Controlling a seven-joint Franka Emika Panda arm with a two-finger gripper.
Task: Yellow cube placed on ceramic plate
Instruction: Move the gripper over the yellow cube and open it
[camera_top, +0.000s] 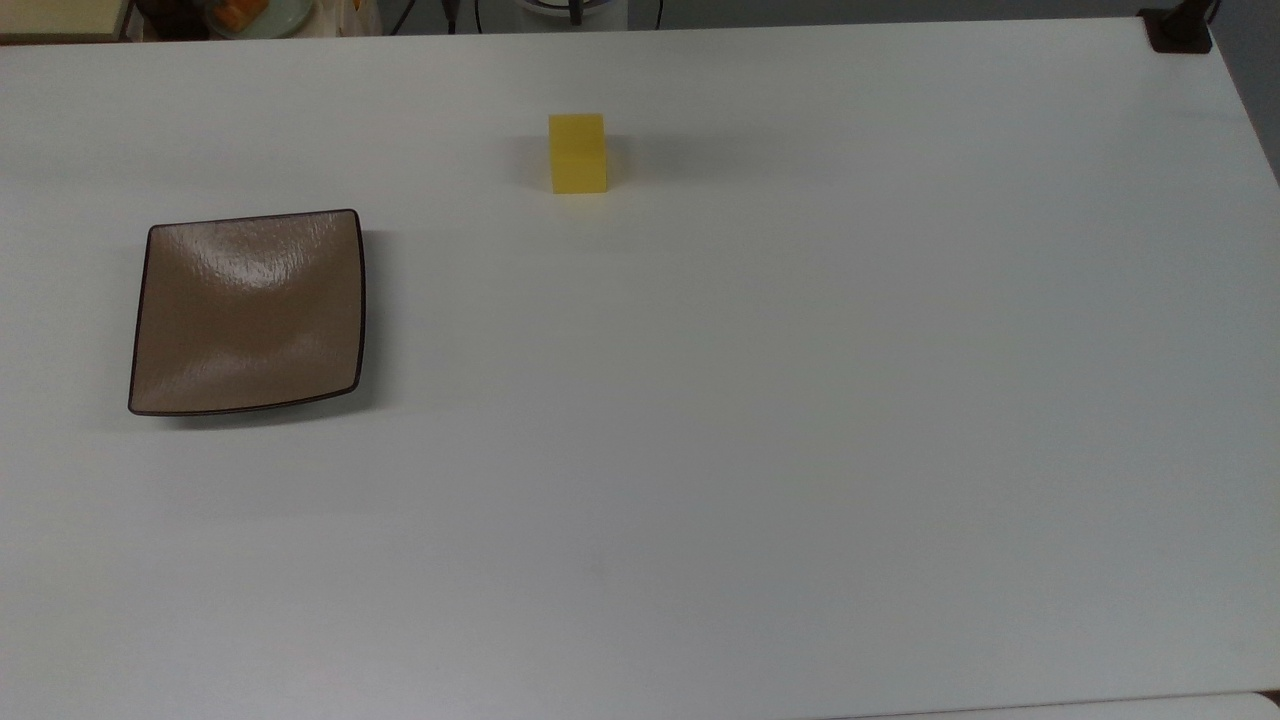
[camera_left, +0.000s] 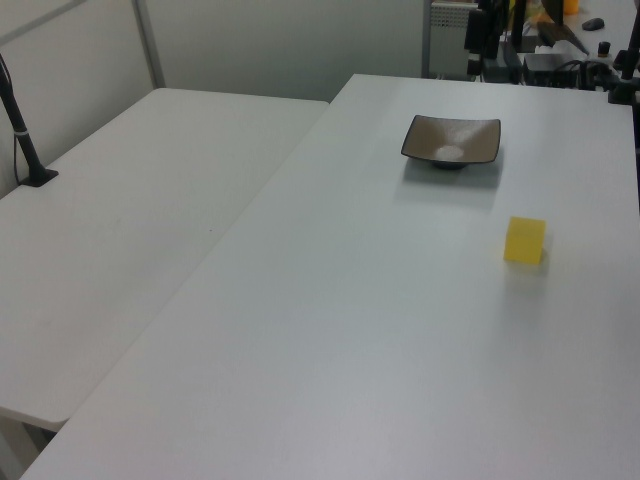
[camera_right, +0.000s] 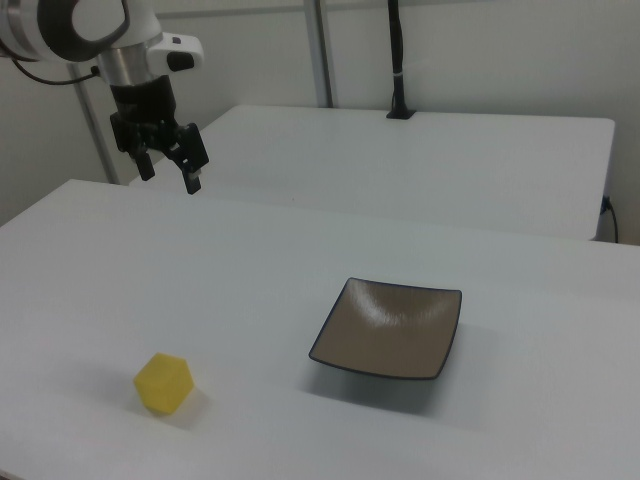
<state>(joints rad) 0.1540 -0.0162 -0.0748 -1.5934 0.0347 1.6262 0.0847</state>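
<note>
The yellow cube (camera_top: 577, 153) rests on the white table, apart from the ceramic plate (camera_top: 250, 312). In the left view the yellow cube (camera_left: 524, 241) lies nearer the camera than the ceramic plate (camera_left: 452, 141). In the right view the yellow cube (camera_right: 163, 383) sits at the lower left and the tan ceramic plate (camera_right: 389, 327) to its right. My gripper (camera_right: 170, 178) hangs open high above the table at the right view's upper left, far from the cube, with nothing between its fingers.
A second white table (camera_left: 130, 240) adjoins on the left view's left, with a black pole base (camera_left: 36, 177) on it. A dark clamp (camera_top: 1178, 32) sits at the top view's upper right corner. Clutter (camera_top: 250, 15) lies beyond the far edge.
</note>
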